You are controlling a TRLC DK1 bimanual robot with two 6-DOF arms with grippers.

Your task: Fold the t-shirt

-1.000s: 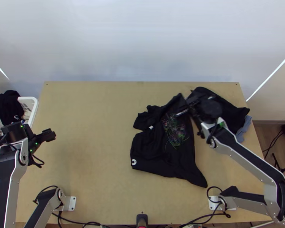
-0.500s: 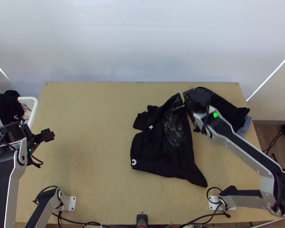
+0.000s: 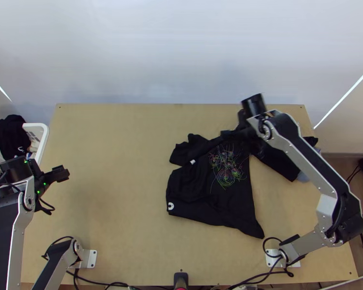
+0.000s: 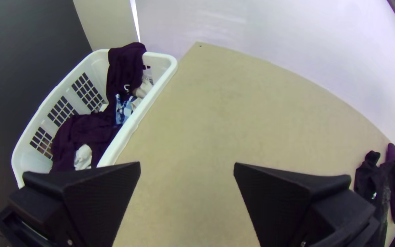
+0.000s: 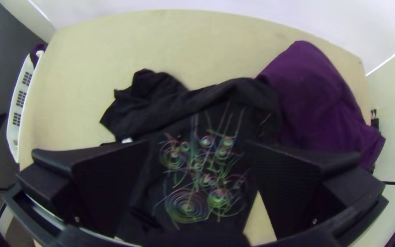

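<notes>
along the bench's (image 3: 109, 193) left edge, a white basket (image 3: 46, 135) is filled with clothes (image 3: 8, 135). beside it, over the bench, the left claw (image 3: 62, 174) is held wide open. right of the middle, the black t-shirt (image 3: 230, 203) is laid partly spread, print up, its left side bunched. over its far end the right claw (image 3: 237, 134) is opened wide; farther right, dark cloth (image 3: 280, 162) is seen.
</notes>
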